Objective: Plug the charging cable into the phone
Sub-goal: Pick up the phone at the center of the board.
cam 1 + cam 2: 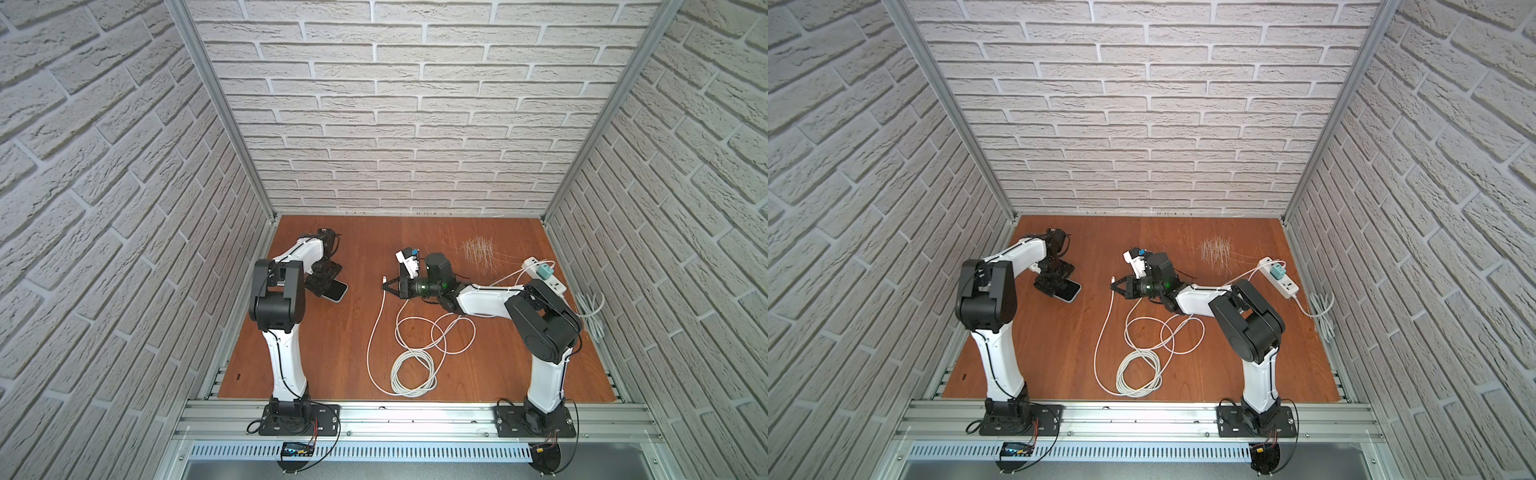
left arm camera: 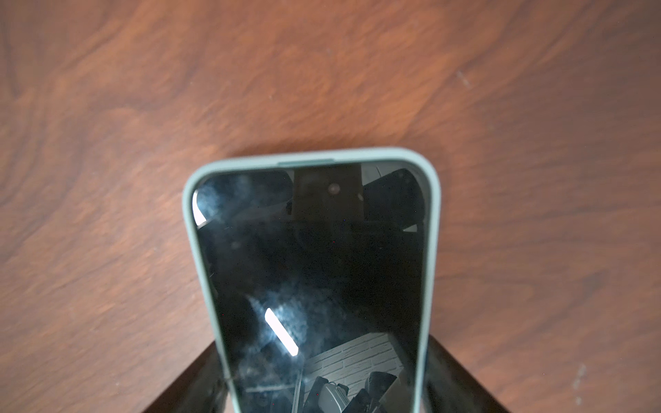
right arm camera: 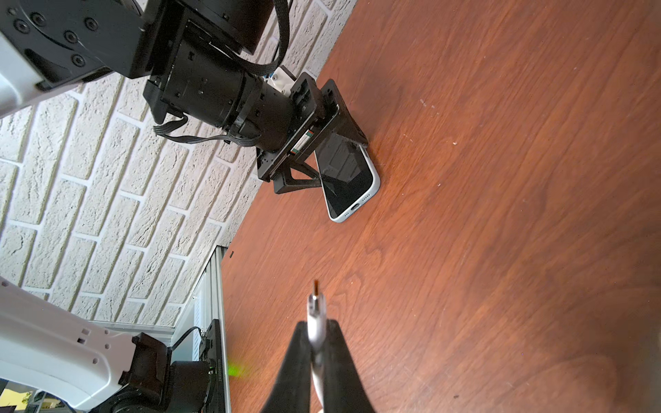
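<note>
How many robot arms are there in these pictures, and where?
2. The left arm bends over the phone; the right arm reaches toward the middle, holding the charging cable. None seems hidden.

You're in a robot lab test cell, not a home. Brick-pattern walls (image 1: 415, 124) are framed by bare aluminium posts (image 1: 222, 108). The left arm (image 1: 286, 357) and right arm (image 1: 544, 374) are bolted to a slotted aluminium rail (image 1: 415, 415) at the front, with exposed wiring at their bases. There's a wood-look surface (image 1: 332, 353) with a power strip (image 1: 1286, 286) on it.
</note>
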`<state>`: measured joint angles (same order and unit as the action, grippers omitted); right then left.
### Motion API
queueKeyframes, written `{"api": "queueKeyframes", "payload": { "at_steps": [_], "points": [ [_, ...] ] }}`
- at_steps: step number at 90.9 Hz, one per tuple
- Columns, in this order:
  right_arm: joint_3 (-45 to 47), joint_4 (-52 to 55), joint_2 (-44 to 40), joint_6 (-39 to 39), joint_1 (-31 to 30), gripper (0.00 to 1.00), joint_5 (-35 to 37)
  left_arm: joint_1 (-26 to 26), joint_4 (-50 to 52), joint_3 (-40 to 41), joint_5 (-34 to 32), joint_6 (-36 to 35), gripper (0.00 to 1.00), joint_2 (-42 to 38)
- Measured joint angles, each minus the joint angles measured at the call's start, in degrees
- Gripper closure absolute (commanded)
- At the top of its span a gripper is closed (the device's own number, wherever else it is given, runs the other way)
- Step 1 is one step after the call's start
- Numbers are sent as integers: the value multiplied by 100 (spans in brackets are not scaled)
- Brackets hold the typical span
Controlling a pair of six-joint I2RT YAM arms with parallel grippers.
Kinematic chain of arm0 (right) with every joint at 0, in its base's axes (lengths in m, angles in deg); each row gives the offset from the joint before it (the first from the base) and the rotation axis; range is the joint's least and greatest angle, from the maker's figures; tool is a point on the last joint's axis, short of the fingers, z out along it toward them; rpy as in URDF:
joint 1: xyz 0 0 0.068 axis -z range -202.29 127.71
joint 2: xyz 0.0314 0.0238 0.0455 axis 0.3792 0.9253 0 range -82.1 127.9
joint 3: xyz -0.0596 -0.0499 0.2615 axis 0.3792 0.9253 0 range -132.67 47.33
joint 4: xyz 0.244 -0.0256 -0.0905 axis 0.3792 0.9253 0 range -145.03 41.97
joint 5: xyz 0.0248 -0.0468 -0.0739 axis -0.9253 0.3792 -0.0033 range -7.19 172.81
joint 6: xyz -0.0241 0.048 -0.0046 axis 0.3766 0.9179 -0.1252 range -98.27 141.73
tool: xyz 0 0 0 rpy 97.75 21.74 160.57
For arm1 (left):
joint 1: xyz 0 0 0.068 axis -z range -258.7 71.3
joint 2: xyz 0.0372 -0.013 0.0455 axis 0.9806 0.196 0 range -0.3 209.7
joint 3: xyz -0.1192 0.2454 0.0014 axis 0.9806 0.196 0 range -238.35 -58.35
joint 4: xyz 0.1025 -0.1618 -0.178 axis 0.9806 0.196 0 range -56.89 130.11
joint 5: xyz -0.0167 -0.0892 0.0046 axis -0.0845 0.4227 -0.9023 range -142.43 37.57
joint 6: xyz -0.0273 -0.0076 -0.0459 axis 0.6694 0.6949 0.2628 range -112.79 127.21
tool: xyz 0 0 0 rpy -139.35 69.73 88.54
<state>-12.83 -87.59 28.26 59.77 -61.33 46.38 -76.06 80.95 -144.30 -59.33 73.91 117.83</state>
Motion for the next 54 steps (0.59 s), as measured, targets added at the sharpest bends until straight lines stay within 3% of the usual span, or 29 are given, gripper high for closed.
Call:
{"api": "queueKeyframes", "payload": {
  "at_steps": [22, 32, 54],
  "points": [
    [0, 2, 0, -9, 0, 97, -2, 238, -160, 37, -66, -382, 62, -35],
    [0, 7, -9, -28, 0, 97, 0, 487, -205, 70, -33, -566, 70, -144],
    [181, 136, -354, -184, 0, 97, 46, 1189, -125, -535, -48, -1047, 70, -470]
  ]
}}
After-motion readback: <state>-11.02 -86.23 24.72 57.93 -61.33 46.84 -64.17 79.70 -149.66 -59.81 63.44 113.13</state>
